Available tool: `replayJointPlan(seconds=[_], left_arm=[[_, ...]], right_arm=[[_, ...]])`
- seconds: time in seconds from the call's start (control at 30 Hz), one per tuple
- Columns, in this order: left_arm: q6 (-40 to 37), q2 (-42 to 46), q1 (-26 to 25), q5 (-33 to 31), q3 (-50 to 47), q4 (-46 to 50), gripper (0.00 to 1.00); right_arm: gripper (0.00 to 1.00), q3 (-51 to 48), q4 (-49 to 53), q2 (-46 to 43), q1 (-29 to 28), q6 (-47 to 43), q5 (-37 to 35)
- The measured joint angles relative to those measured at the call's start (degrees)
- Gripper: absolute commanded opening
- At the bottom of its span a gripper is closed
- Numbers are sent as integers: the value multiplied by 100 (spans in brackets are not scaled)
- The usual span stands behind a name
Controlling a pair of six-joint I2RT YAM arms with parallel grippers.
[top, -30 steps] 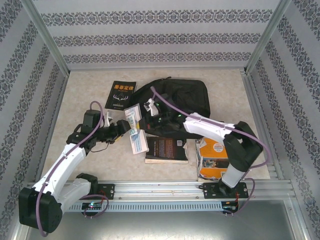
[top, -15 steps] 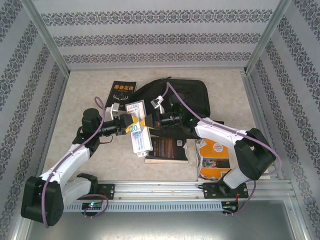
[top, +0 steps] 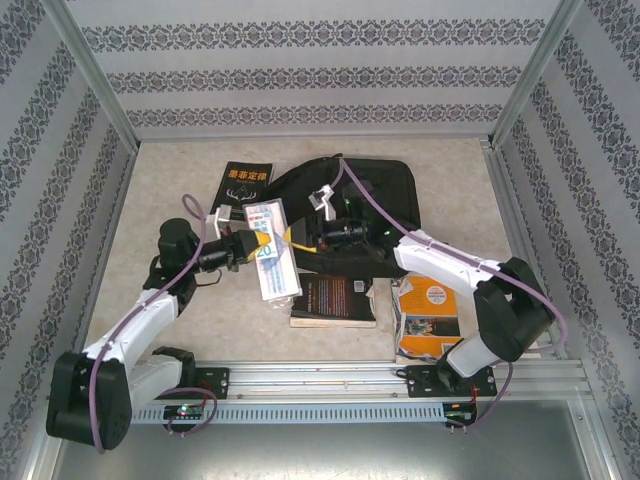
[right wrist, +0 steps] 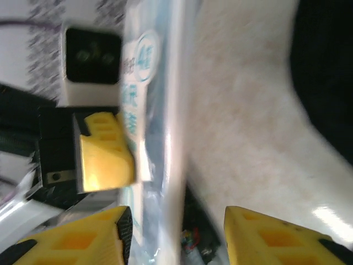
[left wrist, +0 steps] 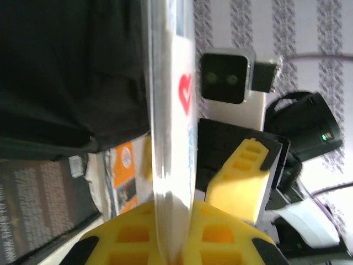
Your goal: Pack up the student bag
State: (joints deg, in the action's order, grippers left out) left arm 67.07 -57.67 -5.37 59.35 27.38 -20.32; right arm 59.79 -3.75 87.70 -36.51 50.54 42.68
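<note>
The student bag (top: 385, 195) lies flat on the surface (top: 165, 185). Just in front of the bag's left edge, the left hand (top: 252, 243) is clenched on a flat white packet (top: 276, 275). The right hand (top: 296, 237), over the bag's front edge, stands released, its 2 fingers spread either side of the packet.

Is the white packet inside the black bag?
No, the white packet is pinched in the left gripper, up in the air outside the student bag.

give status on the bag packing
left gripper shut on clear pack. right gripper open around it. student bag behind, pack not yet in. right arm crosses bag's near edge.
</note>
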Motion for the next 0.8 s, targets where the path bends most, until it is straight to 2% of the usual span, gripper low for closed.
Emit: replayJointPlan(seconds=[0.13,0.27,0.4,0.6,0.8], left_arm=[[-1213,597,431,-852,748,2354,0],[-2105,874,437,-1711,1362,3705,0],[-2524,850,437,-2669,1425,4747,0],[-2745,831,437,-3858,1432,5781,0],[-2841,782,437,-4035,1421,5890,0]], right_arm=[[53,1054,1491,-37,105,-841,-1335],[54,2358,2500,323,42,-1390,-2385],[53,3646,3353,1255,-203,-1722,-3386],[50,5578,4736,3069,-745,-1838,-4634],[52,6857,5554,4168,-1014,-1615,-4892]])
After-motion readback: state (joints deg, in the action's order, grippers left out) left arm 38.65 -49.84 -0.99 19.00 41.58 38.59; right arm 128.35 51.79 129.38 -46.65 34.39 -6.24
